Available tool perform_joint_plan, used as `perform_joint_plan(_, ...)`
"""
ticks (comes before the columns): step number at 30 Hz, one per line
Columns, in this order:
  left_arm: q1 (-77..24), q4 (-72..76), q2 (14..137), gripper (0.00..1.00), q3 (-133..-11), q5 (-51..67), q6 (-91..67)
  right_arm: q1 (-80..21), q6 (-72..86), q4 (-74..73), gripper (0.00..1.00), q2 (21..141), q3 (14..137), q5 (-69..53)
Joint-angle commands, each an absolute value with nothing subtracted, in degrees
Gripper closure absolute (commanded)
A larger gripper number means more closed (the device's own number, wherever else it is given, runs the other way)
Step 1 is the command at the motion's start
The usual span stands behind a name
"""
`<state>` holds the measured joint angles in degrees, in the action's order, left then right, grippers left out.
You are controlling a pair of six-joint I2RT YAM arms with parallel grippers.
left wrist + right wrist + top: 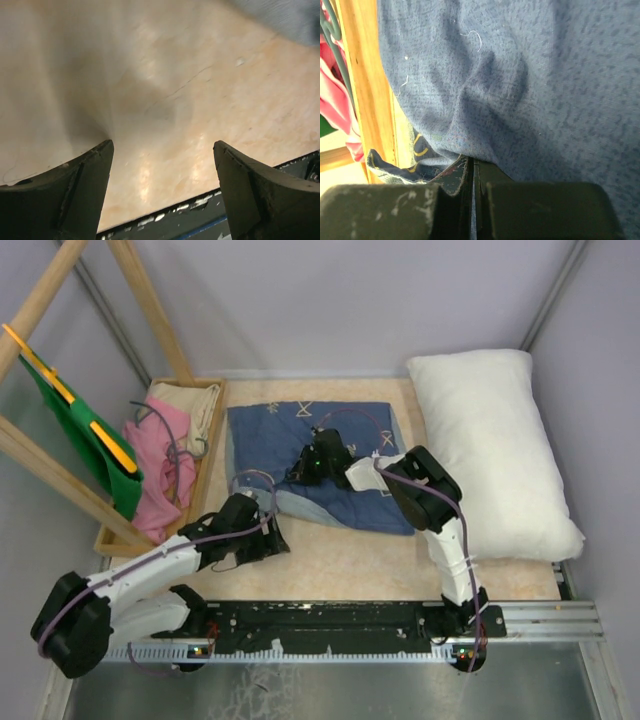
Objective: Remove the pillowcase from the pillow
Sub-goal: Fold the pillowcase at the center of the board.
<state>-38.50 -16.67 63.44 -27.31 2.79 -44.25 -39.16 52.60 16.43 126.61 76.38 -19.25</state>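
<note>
The plump white rectangular pillow lies bare, just right of the navy-blue fabric pillowcase with pale yellow markings, which is spread limp and flat mid-bench. The right tool rests on the pillowcase, clenched, with a fold of the blue cloth running into the seam between its jaws. The left tool hovers released over bare board off the pillowcase's near left corner, grasping nothing.

The separation looks done, but work on the pillowcase is still going on. The next move likely calls for the right tool to keep hold of the fabric while the left tool moves onto it and grasps it too.

Plain grey walls enclose the pale tan bench. Left of the pillowcase stand a slanted wooden frame and a shallow wooden tray with a pink cloth in it. A green cloth hangs further left.
</note>
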Motion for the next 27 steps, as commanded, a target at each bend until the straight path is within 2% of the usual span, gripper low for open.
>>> perform_joint_plan(1,-38.50,-34.33,54.80,0.14,-24.98,4.79,-55.24,-37.98,53.06,17.70,1.00,128.00,75.99,-16.02)
perform_joint_plan(4,-38.50,-38.92,48.80,0.12,-28.14,0.29,-53.94,-37.72,52.10,17.95,1.00,127.37,76.39,-16.37)
perform_joint_plan(8,-35.71,-35.16,47.22,0.03,-33.68,-7.19,-47.09,-37.71,49.53,16.96,1.00,126.48,78.47,-18.09)
perform_joint_plan(13,-20.48,-24.81,62.11,0.04,-41.69,0.98,-35.48,-37.71,44.56,13.00,1.00,124.48,82.08,-23.18)
perform_joint_plan(18,-19.51,-17.50,75.28,0.04,-53.52,-3.28,-29.47,-37.82,38.08,5.68,1.00,118.25,82.95,-23.17)
perform_joint_plan(23,-19.58,-18.83,88.67,0.07,-62.68,-3.89,-24.84,-37.26,36.98,4.19,1.00,113.15,79.10,-21.76)
perform_joint_plan(27,-19.77,-17.20,92.76,0.11,-60.27,-6.51,-24.33,-36.58,38.05,6.10,1.00,110.92,74.46,-21.30)
